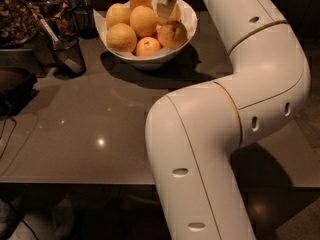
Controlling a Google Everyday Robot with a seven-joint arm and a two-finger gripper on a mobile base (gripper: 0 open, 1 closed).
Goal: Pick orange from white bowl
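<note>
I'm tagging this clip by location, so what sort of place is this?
Likely a kitchen or pantry counter: a white bowl of citrus fruit, and a dark glass cup holding a utensil. The gripper is over the orange in the bowl.
</note>
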